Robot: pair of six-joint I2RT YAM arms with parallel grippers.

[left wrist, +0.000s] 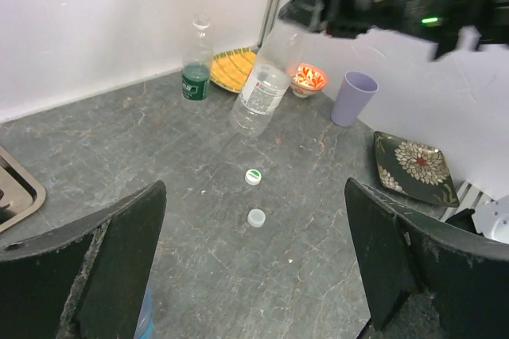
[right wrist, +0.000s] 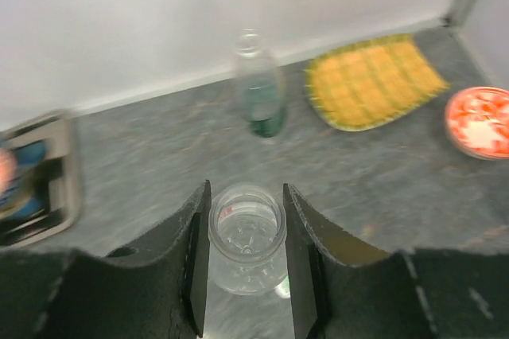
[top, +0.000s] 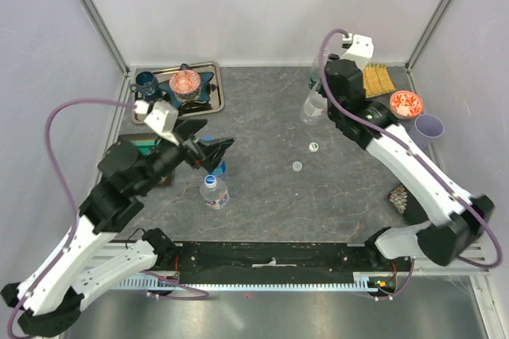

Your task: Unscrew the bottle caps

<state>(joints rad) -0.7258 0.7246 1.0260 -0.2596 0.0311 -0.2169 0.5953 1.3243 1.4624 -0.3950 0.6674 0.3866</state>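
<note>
The left pincer (top: 208,138) hangs over the left half of the table (top: 262,196) with its jaws spread wide and nothing between them. The blue-tinted bottle (top: 217,167) stands just under it at about 5 o'clock, partly hidden by the fingers. The clear bottle with the blue-white label (top: 213,191) stands touching or just beside the blue one, at 6 o'clock from the pincer. In the left wrist view only a sliver of blue shows by the left finger (left wrist: 111,251).

The right pincer (right wrist: 246,204) is pinching the plain clear bottle (right wrist: 246,235) by the neck. The bottle's open mouth sits squarely between the two fingers (right wrist: 195,251), and its cap is off. From above, this bottle (top: 314,107) is toward the back of the table, at 8 o'clock from the wrist.

The greenish bottle (right wrist: 258,88) stands upright near the back wall, at 12 o'clock from the held bottle and apart from it. It is uncapped too.

Two loose caps lie on the table at about 6 o'clock from the held bottle. One is green-ringed (top: 313,146) and one is pale (top: 297,166).
</note>
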